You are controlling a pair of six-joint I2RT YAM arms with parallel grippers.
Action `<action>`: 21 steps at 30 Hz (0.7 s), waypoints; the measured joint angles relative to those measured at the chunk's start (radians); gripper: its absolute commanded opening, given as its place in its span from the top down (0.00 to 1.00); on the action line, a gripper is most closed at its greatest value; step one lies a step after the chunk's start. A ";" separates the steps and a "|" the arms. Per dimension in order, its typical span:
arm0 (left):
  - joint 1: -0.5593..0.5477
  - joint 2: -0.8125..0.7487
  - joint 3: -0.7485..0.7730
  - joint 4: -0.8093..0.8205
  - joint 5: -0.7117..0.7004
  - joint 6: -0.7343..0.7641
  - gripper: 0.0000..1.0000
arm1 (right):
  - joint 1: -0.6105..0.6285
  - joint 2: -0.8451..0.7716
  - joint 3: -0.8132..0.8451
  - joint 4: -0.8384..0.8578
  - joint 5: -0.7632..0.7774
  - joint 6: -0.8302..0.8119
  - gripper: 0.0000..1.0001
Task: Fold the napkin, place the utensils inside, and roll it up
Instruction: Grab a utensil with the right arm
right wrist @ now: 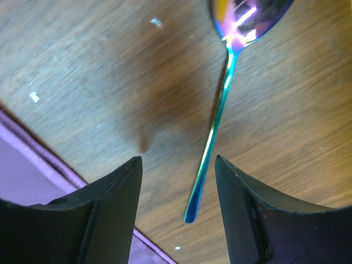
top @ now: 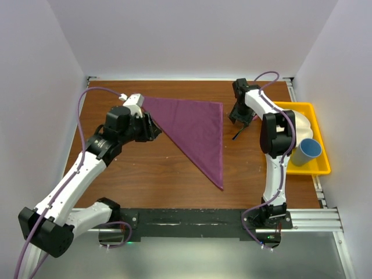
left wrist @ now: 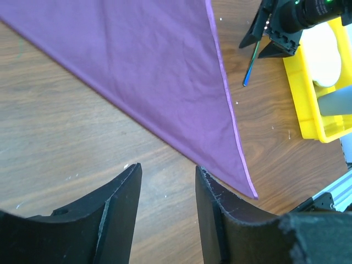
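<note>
The plum-purple napkin lies flat on the wooden table, folded into a triangle with its long edge running from far left to near centre. It fills the top of the left wrist view. My left gripper is open and empty beside the napkin's long edge near its far left corner, fingertips over bare wood. One utensil, a thin bluish iridescent spoon, lies on the table right of the napkin. My right gripper is open over it. The spoon's handle ends between the fingers, touching neither.
A yellow tray sits at the right table edge, holding a blue cup and a white plate. The napkin's edge shows at the lower left of the right wrist view. White walls enclose the table on three sides.
</note>
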 measured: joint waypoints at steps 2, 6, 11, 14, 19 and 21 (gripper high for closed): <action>0.000 -0.014 0.011 -0.034 -0.013 -0.002 0.50 | -0.009 0.000 -0.009 0.006 0.001 0.002 0.43; 0.000 -0.013 0.027 -0.074 -0.022 -0.002 0.50 | -0.029 -0.002 -0.045 0.031 -0.010 0.007 0.48; 0.000 0.014 0.061 -0.112 -0.024 -0.001 0.50 | -0.045 -0.008 -0.065 0.069 -0.028 0.009 0.66; 0.000 0.029 0.084 -0.119 -0.027 -0.001 0.50 | -0.051 -0.012 -0.075 0.090 -0.045 0.004 0.79; 0.000 0.050 0.113 -0.120 -0.030 -0.001 0.51 | -0.065 -0.013 -0.074 0.102 -0.044 -0.057 1.00; 0.000 0.059 0.116 -0.118 -0.027 -0.002 0.51 | -0.070 -0.009 -0.062 0.100 -0.031 -0.104 1.00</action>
